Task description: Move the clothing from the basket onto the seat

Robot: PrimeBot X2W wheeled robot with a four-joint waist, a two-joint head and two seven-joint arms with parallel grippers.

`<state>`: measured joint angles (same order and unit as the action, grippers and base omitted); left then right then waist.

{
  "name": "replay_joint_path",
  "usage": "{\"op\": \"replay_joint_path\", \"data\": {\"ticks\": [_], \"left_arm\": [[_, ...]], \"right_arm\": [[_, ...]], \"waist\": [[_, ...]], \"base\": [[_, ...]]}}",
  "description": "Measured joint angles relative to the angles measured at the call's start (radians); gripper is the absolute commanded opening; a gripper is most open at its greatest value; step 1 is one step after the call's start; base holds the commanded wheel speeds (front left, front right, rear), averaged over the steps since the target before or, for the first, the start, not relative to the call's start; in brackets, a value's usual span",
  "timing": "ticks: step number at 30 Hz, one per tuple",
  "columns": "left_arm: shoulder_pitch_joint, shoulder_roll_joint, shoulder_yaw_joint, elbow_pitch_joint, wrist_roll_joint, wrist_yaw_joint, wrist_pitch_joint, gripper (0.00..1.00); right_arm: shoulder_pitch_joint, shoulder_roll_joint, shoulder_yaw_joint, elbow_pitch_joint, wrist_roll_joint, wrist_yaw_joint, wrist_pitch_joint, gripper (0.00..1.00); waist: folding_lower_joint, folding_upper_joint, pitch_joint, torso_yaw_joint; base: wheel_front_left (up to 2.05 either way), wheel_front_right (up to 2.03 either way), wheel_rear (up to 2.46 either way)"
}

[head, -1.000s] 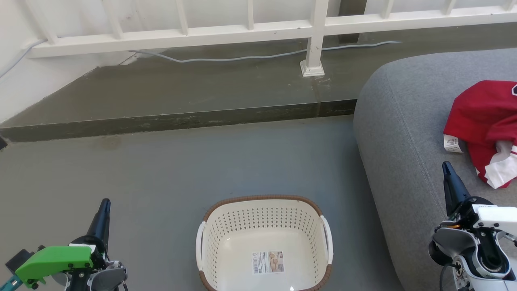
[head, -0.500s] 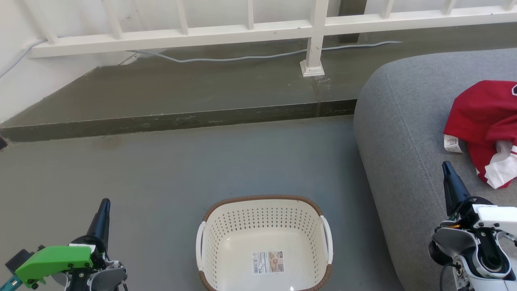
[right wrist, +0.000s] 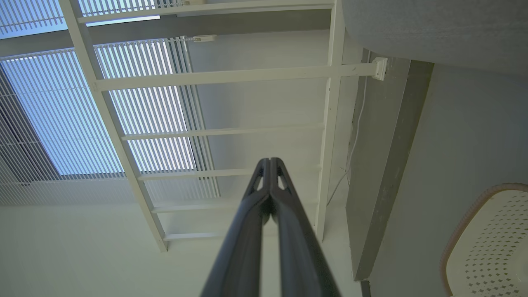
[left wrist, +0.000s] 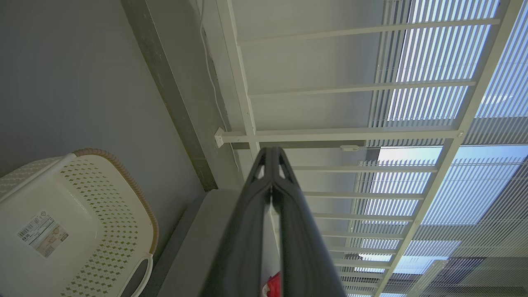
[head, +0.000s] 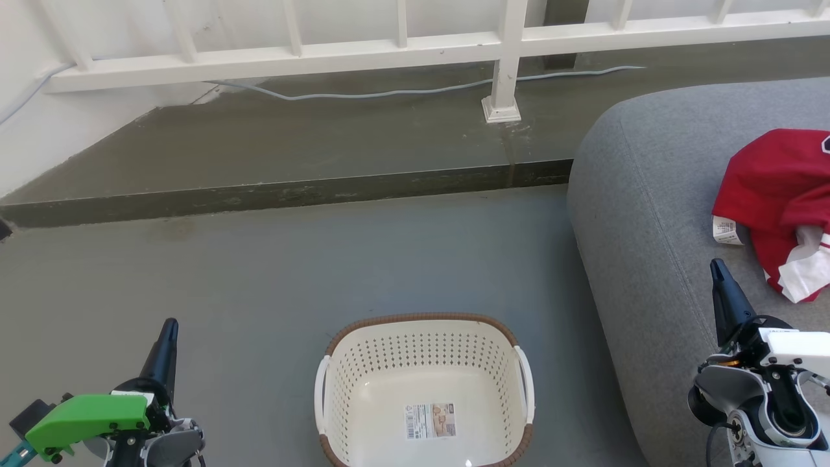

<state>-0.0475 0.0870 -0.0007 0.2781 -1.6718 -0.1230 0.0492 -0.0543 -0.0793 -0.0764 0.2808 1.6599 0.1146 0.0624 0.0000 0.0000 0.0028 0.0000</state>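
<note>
Clothing point(head: 775, 188) lies on seat point(head: 648, 194), beyond right fingers point(head: 723, 298).

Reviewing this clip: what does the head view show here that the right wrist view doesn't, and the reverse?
Head view, against the right wrist view: the red clothing lying on the seat, the inside of the basket with just its label, and the left gripper. Right wrist view, against the head view: the window blinds with daylight behind, and a look along the right gripper, jaws shut on nothing. Shared: the right gripper, a corner of the basket, the seat's grey edge, the white railing and the concrete step.
</note>
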Motion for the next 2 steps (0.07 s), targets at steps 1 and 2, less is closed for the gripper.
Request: {"op": "replay_joint_path", "data": {"ticks": [1,2], "left_arm": [[0.0,0.0,0.0,0.0,0.0,0.0,0.0,0.0],[0.0,0.0,0.0,0.0,0.0,0.0,0.0,0.0]], "right_arm": [[0.0,0.0,0.0,0.0,0.0,0.0,0.0,0.0],[0.0,0.0,0.0,0.0,0.0,0.0,0.0,0.0]], "waist": [[0.0,0.0,0.0,0.0],[0.0,0.0,0.0,0.0]], "base": [[0.0,0.0,0.0],[0.0,0.0,0.0]]}}
